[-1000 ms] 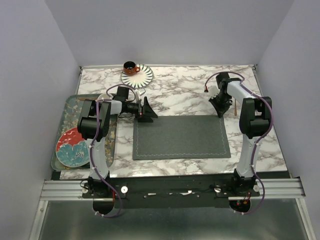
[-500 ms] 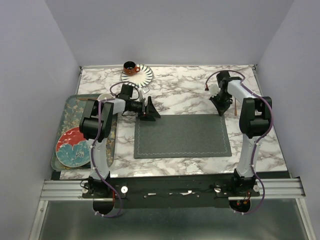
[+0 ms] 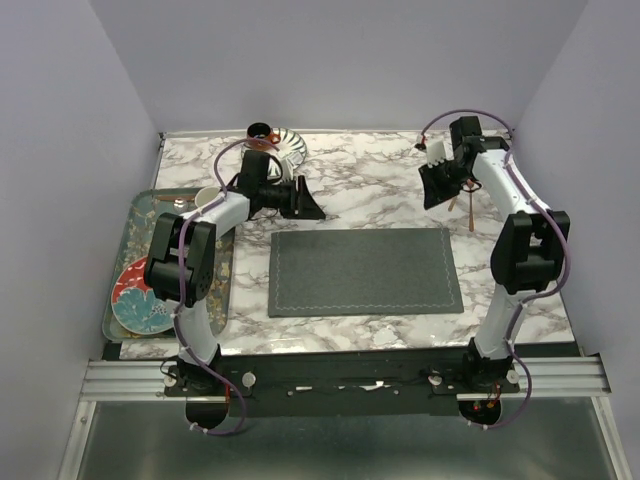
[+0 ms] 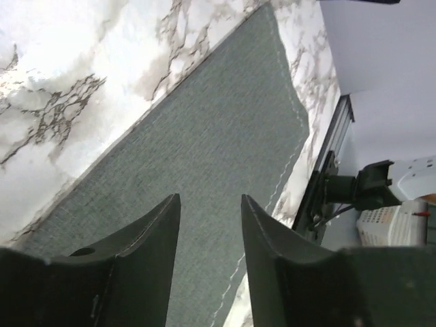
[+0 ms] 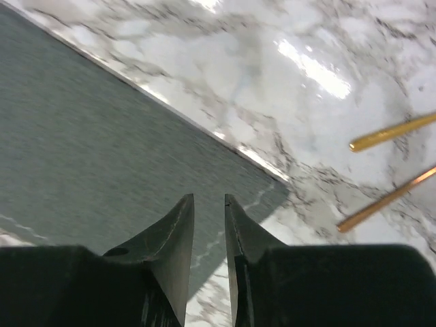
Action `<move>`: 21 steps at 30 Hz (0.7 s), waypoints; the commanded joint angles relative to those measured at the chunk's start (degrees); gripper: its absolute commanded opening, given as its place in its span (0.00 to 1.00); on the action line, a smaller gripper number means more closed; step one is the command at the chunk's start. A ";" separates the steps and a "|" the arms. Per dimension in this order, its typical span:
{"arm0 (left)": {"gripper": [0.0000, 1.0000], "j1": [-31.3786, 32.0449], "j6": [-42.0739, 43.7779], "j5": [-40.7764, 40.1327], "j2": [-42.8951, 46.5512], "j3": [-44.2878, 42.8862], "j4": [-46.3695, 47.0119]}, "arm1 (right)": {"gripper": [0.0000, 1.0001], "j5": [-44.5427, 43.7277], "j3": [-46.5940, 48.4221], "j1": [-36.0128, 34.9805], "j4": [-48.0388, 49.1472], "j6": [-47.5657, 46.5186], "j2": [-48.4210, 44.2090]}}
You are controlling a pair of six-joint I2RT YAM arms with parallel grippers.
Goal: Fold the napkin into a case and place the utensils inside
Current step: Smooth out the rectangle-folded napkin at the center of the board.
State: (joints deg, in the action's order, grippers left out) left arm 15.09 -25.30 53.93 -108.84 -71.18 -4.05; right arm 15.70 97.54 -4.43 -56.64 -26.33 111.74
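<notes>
The napkin [image 3: 365, 272] lies flat on the marble table as a dark grey rectangle with a light stitched hem. My left gripper [image 3: 312, 208] hangs above the table just behind its far left corner. In the left wrist view the left gripper [image 4: 211, 197] is open over the napkin [image 4: 204, 157], nothing between its fingers. My right gripper [image 3: 437, 198] hovers behind the far right corner. The right gripper [image 5: 209, 196] shows a narrow empty gap above the napkin [image 5: 82, 136] corner. The utensils [image 3: 470, 212] lie right of it; two gold handles [image 5: 392, 131] show.
An orange cup [image 3: 262, 133] on a striped saucer [image 3: 288, 150] stands at the back, close behind the left arm. A tray [image 3: 118, 262] at the left edge holds a red plate [image 3: 140, 290] and a small white cup [image 3: 205, 195].
Both grippers have lifted back from the napkin's far corners. The left jaws have narrowed, the right jaws have parted a little. The napkin stays flat.
</notes>
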 commanded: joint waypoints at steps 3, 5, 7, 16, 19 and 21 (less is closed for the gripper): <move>0.08 2.75 4.63 -16.54 6.70 1.49 -7.43 | 0.33 25.15 0.99 -0.41 -1.81 11.82 0.66; 0.00 4.41 8.93 -27.44 8.63 0.95 -14.71 | 0.33 25.87 -0.50 -0.67 -0.67 14.18 1.19; 0.00 5.38 14.21 -35.86 9.25 0.43 -18.78 | 0.32 25.96 -1.64 -0.67 0.91 15.60 1.81; 0.00 5.91 16.51 -49.09 7.77 1.30 -23.54 | 0.28 20.86 -4.64 -0.67 3.64 18.15 6.11; 0.00 5.83 16.34 -51.20 5.40 0.60 -23.54 | 0.27 17.97 -4.11 -0.67 3.64 18.42 7.96; 0.00 5.91 16.25 -51.82 3.37 -0.27 -24.16 | 0.26 15.69 -4.02 -0.58 3.64 18.59 9.01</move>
State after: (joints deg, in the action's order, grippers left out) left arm 20.86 -10.24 8.60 -101.60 -70.26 -25.96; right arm 36.42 93.45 -4.93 -54.17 -9.02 118.30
